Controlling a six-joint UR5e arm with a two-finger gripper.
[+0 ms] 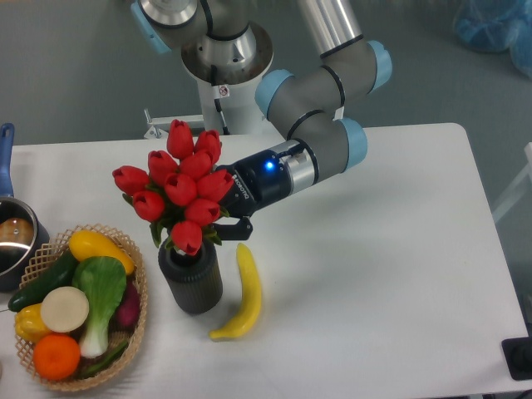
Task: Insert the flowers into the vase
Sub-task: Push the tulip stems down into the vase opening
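White tabletop [374, 274] fills most of the one camera view, with grey floor behind it along the top of the frame. My gripper [223, 212] sits left of centre, reaching in from the right, and its fingers are closed on the flowers [179, 193], low on the bunch just under the red heads, where leaves hide the exact contact. The bunch stands nearly upright directly above the vase [191, 276], and its lowest bloom is at the dark round mouth; the stems look to be already inside, though the blooms block my view of how deep.

I judge the flowers light and springy: soft cloth heads that would crush, stiffer stems below. So the stem bundle is the right place to hold, not the heads. The bunch is wider than the mouth, so the leaves may catch the rim.

A banana [241, 293] lies just right of the vase, and a basket [140, 293] of vegetables sits in the lower left corner.
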